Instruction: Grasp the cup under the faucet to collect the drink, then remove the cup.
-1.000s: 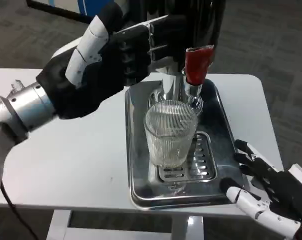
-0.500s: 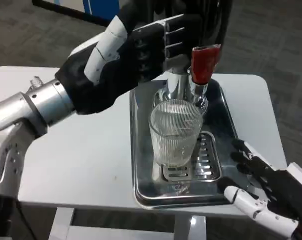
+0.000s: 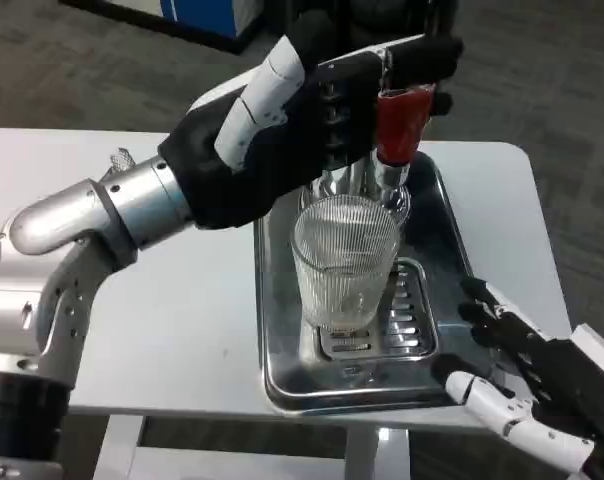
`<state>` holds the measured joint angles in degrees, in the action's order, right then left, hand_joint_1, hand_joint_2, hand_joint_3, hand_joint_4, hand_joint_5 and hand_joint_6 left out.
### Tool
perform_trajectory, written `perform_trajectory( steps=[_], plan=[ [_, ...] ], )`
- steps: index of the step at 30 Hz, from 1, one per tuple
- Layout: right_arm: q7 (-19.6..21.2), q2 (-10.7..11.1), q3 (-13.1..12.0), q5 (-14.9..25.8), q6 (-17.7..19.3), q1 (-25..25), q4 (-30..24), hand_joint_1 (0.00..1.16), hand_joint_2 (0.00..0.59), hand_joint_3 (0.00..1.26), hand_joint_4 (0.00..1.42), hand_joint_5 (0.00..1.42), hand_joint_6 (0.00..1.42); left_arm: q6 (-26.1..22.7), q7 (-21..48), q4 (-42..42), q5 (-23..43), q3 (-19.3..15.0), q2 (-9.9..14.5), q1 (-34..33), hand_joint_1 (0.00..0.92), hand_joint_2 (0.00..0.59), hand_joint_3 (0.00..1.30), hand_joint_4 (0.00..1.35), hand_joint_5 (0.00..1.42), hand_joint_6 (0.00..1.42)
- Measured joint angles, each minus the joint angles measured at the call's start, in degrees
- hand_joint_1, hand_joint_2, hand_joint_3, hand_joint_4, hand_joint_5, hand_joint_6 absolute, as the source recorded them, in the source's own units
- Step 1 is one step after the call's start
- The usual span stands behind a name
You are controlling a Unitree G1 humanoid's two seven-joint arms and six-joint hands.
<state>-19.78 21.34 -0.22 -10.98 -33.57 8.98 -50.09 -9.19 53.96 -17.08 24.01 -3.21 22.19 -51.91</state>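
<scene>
A clear ribbed glass cup [image 3: 345, 262] stands upright on the drip grate of a steel tray [image 3: 282, 370], right below the faucet with its red tap handle [image 3: 401, 122]. My left hand [image 3: 292, 125] is raised behind the cup, its black fingers [image 3: 422, 55] stretched across the top of the red handle; whether they press it I cannot tell. My right hand [image 3: 527, 385] lies open at the tray's near right corner, fingers spread, apart from the cup. The cup looks empty.
The dark dispenser body [image 3: 382, 20] rises at the back of the tray. The white table [image 3: 162, 310] extends left of the tray, its right edge [image 3: 542, 250] close beside my right hand.
My left hand has moved right, from left of the faucet to over the red handle. The right hand has barely shifted. The camera view has moved a little.
</scene>
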Motion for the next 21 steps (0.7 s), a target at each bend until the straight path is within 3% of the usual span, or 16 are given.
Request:
perform_trajectory(
  steps=[5,13,21],
  plan=[
    [0.0,0.0,0.2,-0.1,0.0,0.0,0.0,0.42,0.374,0.00,0.05,0.06,0.03,2.8,1.1,-0.4,-2.1,0.8,0.2,-0.3,0.006,0.075,0.14,0.03,0.08,0.00],
    [0.0,0.0,0.7,-0.1,0.0,-0.7,0.4,0.42,0.374,0.00,0.05,0.06,0.03,10.1,3.0,0.2,-7.0,3.9,4.0,-1.2,0.000,0.065,0.16,0.03,0.09,0.00],
    [0.4,0.0,1.2,-0.3,0.0,-1.2,0.7,0.42,0.374,0.00,0.05,0.06,0.03,13.1,3.1,0.2,-9.3,4.8,5.1,-1.6,0.000,0.065,0.16,0.04,0.09,0.00]
  ],
)
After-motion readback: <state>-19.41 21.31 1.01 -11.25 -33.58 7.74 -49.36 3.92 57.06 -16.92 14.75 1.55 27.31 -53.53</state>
